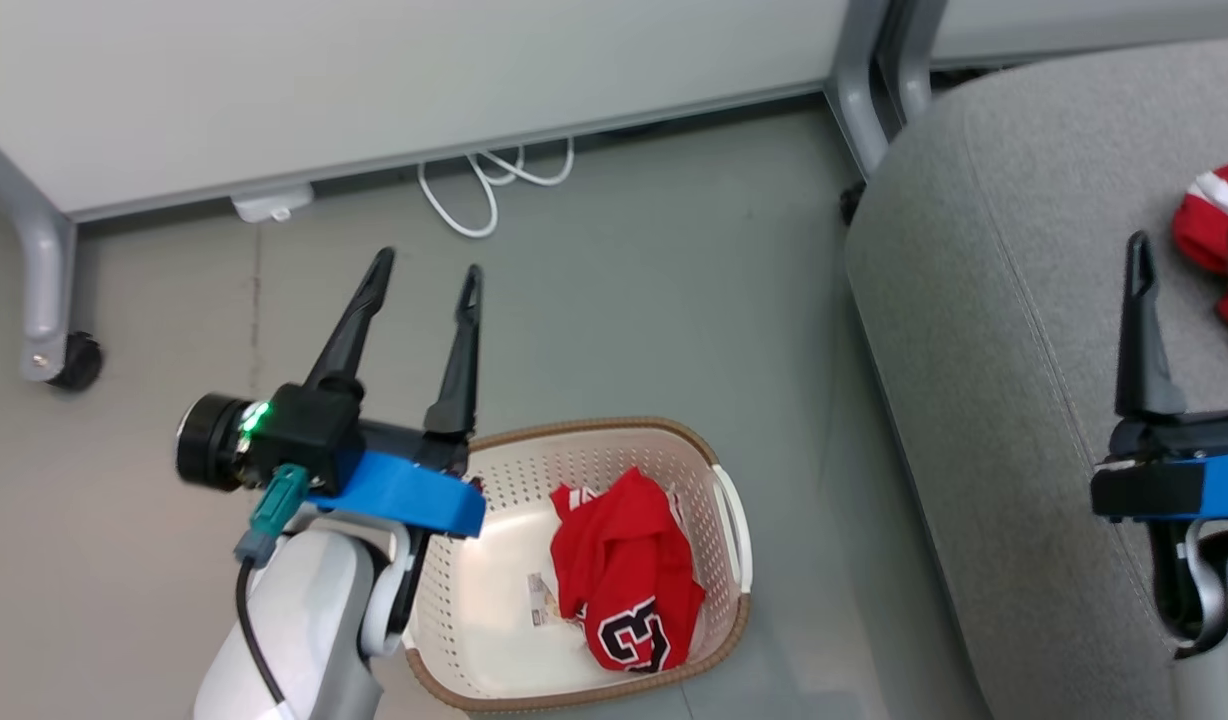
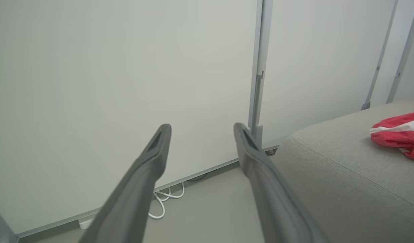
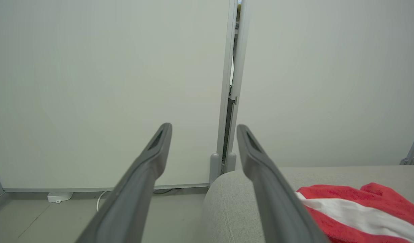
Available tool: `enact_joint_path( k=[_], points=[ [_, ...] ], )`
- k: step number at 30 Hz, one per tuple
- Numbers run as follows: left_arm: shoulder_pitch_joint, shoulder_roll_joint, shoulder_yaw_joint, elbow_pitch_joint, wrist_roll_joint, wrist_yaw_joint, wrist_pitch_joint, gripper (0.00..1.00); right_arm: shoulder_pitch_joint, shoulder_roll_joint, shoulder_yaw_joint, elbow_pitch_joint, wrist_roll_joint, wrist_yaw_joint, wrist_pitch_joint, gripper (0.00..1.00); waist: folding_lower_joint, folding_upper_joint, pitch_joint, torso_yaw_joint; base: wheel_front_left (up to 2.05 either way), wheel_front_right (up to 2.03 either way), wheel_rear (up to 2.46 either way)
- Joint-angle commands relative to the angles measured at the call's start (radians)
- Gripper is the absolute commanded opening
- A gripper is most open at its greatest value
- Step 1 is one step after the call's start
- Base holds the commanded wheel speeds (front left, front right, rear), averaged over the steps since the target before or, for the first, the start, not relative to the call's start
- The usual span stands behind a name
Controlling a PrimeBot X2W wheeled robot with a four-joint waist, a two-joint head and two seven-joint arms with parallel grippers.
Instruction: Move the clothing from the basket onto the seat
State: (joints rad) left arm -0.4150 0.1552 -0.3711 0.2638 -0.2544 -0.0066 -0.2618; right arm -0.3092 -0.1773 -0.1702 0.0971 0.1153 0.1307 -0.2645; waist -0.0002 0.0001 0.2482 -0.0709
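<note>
Spreading wide and empty, the left fingers (image 1: 350, 330) hang over the floor (image 1: 654, 300). The basket (image 1: 574, 470) sits just behind their base, holding the lettered red garment (image 1: 624, 560). The right fingers (image 1: 1141, 340), also parted and empty, hover over the seat (image 1: 984, 380), with the striped red garment (image 1: 1206, 215) beside their tips.

White forearm (image 1: 299, 610), blue wrist band (image 1: 404, 497), teal plug (image 1: 277, 505), green light (image 1: 255, 418), dark tool fingers (image 1: 349, 330)
</note>
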Motion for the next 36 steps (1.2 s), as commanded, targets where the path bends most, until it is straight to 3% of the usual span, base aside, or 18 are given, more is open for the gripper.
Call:
enact_joint_path(
  k=[1, 12, 36],
  points=[
    [0.04, -0.008, 0.041, -0.01, 0.015, -0.005, -0.005, 1.0, 0.032, 0.009, 0.017, 0.009, -0.001, 0.0, 0.0, 1.0, 0.0002, -0.0001, -0.057, 0.045, 0.0, 0.0, 0.0],
    [0.175, -0.061, 0.181, -0.011, 0.08, -0.056, -0.005, 1.0, 0.1, 0.044, 0.087, 0.07, 0.012, 0.0, 0.0, 1.0, 0.0002, -0.0001, -0.13, 0.111, 0.0, 0.0, 0.0],
    [0.321, -0.104, 0.277, -0.026, 0.129, -0.104, -0.005, 1.0, 0.257, 0.103, 0.068, 0.111, 0.024, 0.0, 0.0, 1.0, 0.0002, -0.0001, -0.227, 0.143, 0.0, 0.0, 0.0]
  ],
)
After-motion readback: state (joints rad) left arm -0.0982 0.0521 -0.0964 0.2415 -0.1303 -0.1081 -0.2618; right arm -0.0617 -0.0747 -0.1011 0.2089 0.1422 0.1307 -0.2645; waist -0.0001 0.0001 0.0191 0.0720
